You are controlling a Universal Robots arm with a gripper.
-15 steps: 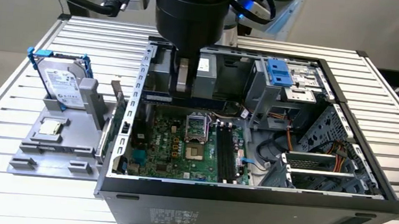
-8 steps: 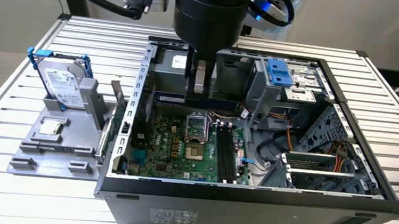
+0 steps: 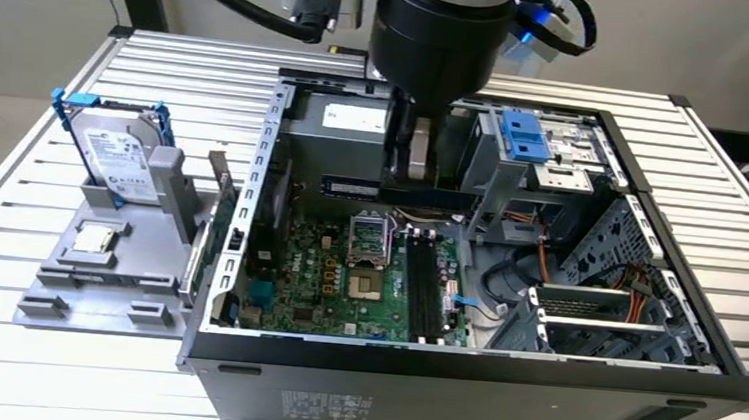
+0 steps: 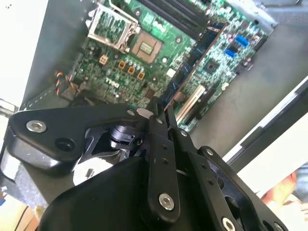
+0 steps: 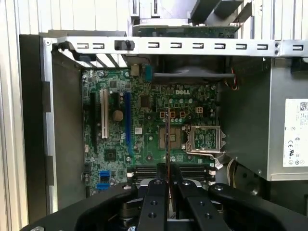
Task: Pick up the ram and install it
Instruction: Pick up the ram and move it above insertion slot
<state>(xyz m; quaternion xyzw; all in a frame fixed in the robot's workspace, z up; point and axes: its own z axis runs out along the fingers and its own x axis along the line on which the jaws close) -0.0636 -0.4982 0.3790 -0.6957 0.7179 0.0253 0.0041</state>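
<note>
peeking into an open tower case (image 3: 469,373) laid on its side on a slatted aluminium surface (image 3: 14,372). gripper (image 3: 413,178) clenched on the ram (image 3: 349,186), pinching the thin board across its flat faces with black metal fingers (image 5: 155,197), probably to keep the chips and the contact edge clear of the squeeze. hanging inside the case, up over the green motherboard (image 3: 315,291) and not seated in anything yet. held on edge, presumably so the contact edge points down at the board, sensible for a part with only one way in. turned crosswise to the long black memory slots (image 3: 424,289) for now, going by the exterior view and both wrist views, so no lining up to speak of. slim, flat, dark blue-green stick with a coppery rim in the second wrist view, down to a hairline seen edge-on in the first wrist view. plenty of hard stuff nearby: shiny cpu socket (image 3: 368,288) just beside the slots, grey sheet-metal drive cage (image 3: 578,171) off to the side. parked on the exterior view's left, well apart: silver hard drive (image 3: 118,155) in a blue bracket, standing upright in a grey plastic holder (image 3: 86,303), with a small square chip (image 3: 91,238) resting on it.
</note>
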